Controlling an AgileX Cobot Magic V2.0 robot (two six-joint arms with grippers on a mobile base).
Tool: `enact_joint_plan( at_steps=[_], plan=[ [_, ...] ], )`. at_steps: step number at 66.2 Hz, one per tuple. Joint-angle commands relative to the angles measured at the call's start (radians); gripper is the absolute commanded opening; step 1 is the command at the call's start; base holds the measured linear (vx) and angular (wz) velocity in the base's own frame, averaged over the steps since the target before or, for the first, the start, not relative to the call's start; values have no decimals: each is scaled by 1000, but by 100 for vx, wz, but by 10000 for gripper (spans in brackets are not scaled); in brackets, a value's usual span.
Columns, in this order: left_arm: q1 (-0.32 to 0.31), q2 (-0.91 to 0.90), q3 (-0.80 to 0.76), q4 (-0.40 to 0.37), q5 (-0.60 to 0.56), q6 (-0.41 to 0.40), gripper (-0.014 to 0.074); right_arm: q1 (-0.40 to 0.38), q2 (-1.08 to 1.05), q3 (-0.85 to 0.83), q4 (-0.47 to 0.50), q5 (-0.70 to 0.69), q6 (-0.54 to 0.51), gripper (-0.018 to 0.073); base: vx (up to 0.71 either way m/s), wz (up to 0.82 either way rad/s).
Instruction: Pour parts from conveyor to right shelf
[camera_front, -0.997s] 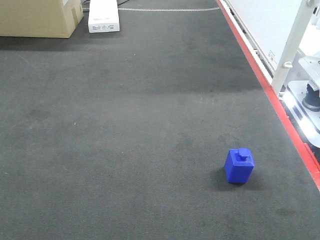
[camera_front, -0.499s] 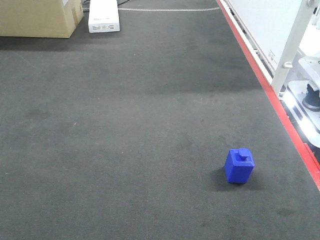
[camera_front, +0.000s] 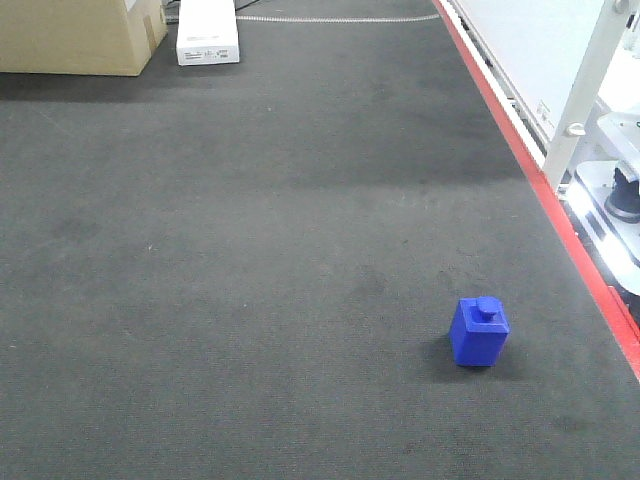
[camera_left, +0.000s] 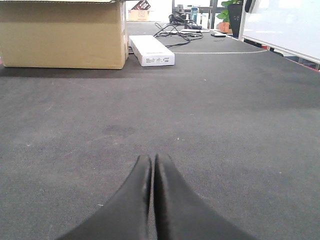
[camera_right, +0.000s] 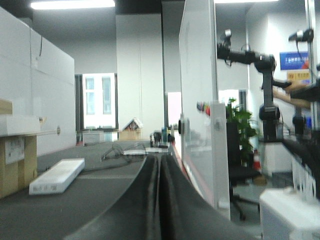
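A small blue block (camera_front: 479, 332) with a knob on top stands on the dark grey carpet-like surface (camera_front: 260, 260) at the lower right of the front view. No parts container, conveyor or shelf is clearly recognisable. My left gripper (camera_left: 152, 161) is shut and empty, low over the grey surface. My right gripper (camera_right: 159, 158) is shut and empty, pointing along the surface beside a white panel (camera_right: 197, 115). Neither gripper shows in the front view.
A cardboard box (camera_front: 80, 35) and a flat white box (camera_front: 207, 30) sit at the far left; both also show in the left wrist view, the cardboard box (camera_left: 62, 34) and the white box (camera_left: 151, 49). A red strip (camera_front: 540, 185) edges the surface on the right, with a white post (camera_front: 585, 90) beyond.
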Motion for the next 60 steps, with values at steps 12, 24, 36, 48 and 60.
enact_joint_plan(
  at_steps=[12,24,36,48,60],
  plan=[
    [-6,18,-20,-8,-78,-8,-6,-4,139,-451,-208,239,-4,6,0,0],
    [-6,18,-20,-8,-78,-8,-6,-3,391,-682,-146,399,-1,195,0,0],
    [-6,18,-20,-8,-78,-8,-6,-3,590,-731,-87,387,-1,609,0,0],
    [-6,18,-20,-8,-78,-8,-6,-3,733,-731,-55,357,4,724,0,0],
    [-6,18,-20,-8,-78,-8,-6,-1,795,-784,66,525,-33,715,0,0]
  ],
)
